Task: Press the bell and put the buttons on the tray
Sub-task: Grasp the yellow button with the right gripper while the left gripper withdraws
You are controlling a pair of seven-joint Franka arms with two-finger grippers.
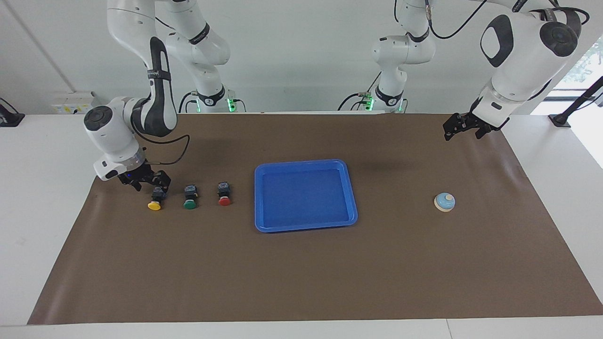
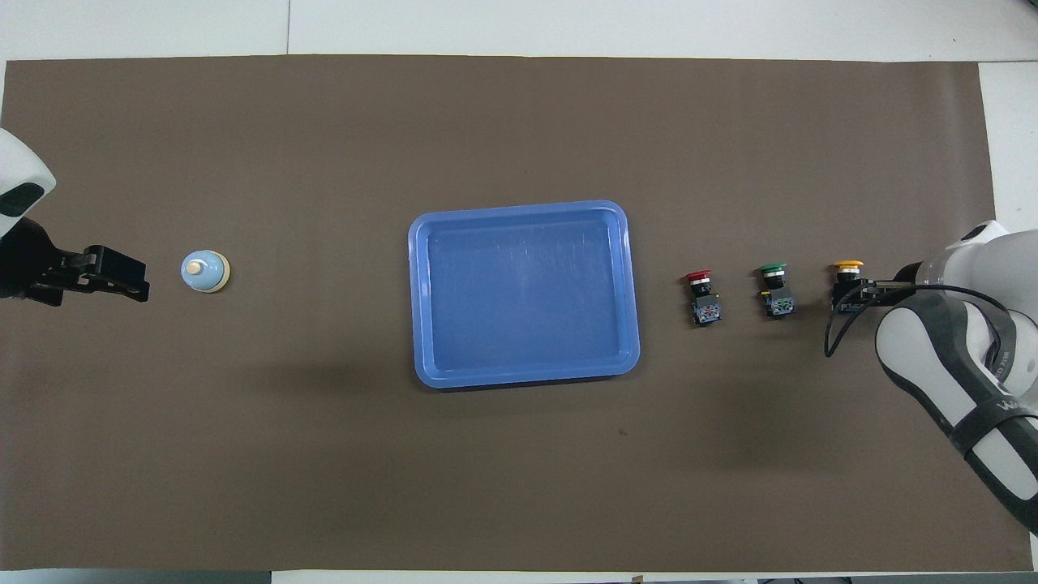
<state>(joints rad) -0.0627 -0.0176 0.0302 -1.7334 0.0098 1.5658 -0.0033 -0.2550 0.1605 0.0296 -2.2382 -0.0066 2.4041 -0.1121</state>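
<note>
At the right arm's end of the table, the right gripper (image 1: 151, 182) sat low with jaws wide — the yellow button (image 1: 157, 197) just at its five o'clock in the facing view, unheld — while the left gripper (image 1: 464, 127), jaws spread, waited above the mat, well clear of the bell (image 1: 444, 202).

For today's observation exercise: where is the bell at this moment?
The bell sits alone on the brown mat toward the left arm's end of the table, level with the blue tray; the left gripper is raised clear of it.
</note>
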